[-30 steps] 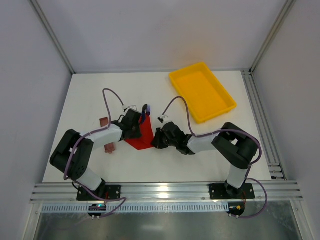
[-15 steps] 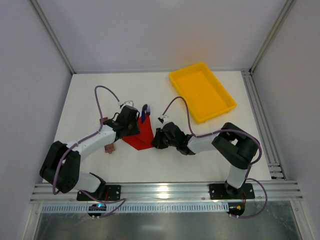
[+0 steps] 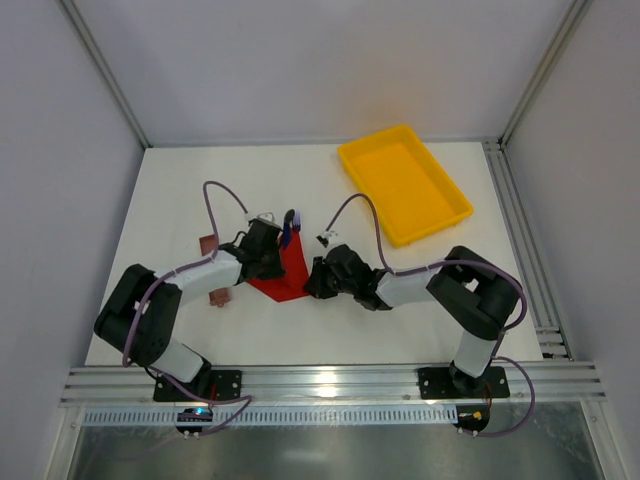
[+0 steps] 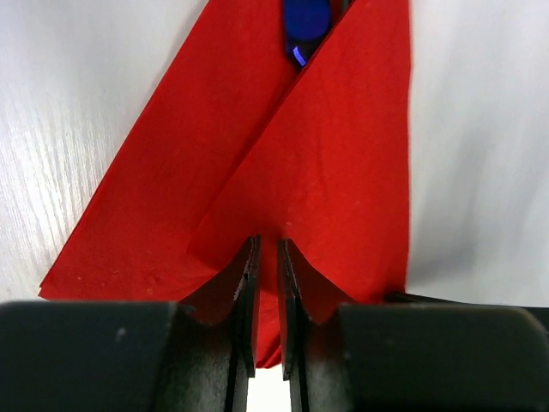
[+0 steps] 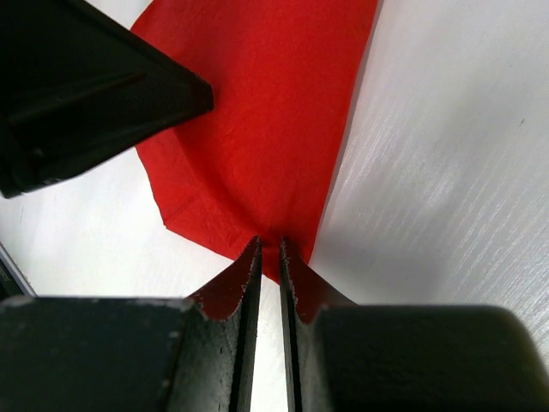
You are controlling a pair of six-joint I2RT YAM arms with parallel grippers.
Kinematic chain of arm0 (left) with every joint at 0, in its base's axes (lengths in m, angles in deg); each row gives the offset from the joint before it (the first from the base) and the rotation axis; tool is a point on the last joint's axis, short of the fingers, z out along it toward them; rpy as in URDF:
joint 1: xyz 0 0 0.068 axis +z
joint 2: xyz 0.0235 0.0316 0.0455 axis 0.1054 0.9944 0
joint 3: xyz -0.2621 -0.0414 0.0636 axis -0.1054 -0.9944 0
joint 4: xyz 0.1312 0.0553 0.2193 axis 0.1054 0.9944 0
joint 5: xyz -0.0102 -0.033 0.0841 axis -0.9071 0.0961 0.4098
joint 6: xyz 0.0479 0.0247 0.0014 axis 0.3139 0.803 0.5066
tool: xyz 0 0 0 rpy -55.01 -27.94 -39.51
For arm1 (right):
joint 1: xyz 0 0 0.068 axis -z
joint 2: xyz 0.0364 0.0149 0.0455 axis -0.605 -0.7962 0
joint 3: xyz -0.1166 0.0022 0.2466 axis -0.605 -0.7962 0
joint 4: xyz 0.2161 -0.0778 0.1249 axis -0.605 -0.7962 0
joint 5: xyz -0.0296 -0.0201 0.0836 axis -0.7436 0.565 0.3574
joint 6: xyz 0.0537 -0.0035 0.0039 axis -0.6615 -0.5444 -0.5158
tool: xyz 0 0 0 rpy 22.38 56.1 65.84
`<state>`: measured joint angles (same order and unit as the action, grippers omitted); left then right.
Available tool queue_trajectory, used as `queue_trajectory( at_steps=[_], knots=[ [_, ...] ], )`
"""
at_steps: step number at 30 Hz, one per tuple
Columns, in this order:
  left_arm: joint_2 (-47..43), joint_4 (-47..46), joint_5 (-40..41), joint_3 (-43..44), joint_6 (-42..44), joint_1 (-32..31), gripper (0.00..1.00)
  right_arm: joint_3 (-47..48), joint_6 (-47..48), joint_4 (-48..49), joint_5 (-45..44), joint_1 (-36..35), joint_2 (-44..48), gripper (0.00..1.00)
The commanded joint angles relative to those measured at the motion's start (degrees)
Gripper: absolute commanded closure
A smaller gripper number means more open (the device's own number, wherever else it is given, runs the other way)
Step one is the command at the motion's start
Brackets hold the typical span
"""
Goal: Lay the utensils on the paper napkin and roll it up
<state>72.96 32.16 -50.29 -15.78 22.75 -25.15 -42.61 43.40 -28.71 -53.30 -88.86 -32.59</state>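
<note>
The red paper napkin (image 3: pixel 291 276) lies folded near the table's middle, one flap laid over the other (image 4: pixel 343 172). The blue-purple utensil (image 3: pixel 291 226) pokes out of its far end, and its tip shows between the flaps in the left wrist view (image 4: pixel 305 19). The black utensil's head lies in open view at the napkin's far end. My left gripper (image 3: pixel 273 262) (image 4: pixel 268 244) is shut to a narrow slit on the napkin's left side. My right gripper (image 3: pixel 313 281) (image 5: pixel 269 244) is shut to a slit on the napkin's near right corner (image 5: pixel 274 129).
A yellow tray (image 3: pixel 445 188) stands at the back right. Two small brownish-red blocks lie left of the napkin, one (image 3: pixel 207 245) farther back and one (image 3: pixel 219 297) nearer. The left gripper's black body (image 5: pixel 86 94) shows close by in the right wrist view.
My left arm swung out to the left half a second ago and has come back, its gripper staying at the napkin's left side. The right arm has not moved.
</note>
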Motion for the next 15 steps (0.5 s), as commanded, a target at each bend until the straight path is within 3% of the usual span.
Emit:
queue_trajectory(
  at_steps=[1, 8, 15],
  knots=[
    [0.82, -3.39, 1.49, -1.44, -0.57, 0.18, 0.84, -1.02, 0.35, -2.36, 0.16, -0.31, 2.37, 0.84],
    [2.14, -3.48, 2.63, -2.50, -0.65, 0.17, 0.85, -0.84, -1.06, -3.94, 2.09, -0.39, 5.53, 0.79],
    [1.97, -4.10, 2.20, -3.38, -0.83, 0.09, 0.85, 3.99, 0.52, -5.97, 4.20, -0.31, 5.10, 0.80]
  ],
)
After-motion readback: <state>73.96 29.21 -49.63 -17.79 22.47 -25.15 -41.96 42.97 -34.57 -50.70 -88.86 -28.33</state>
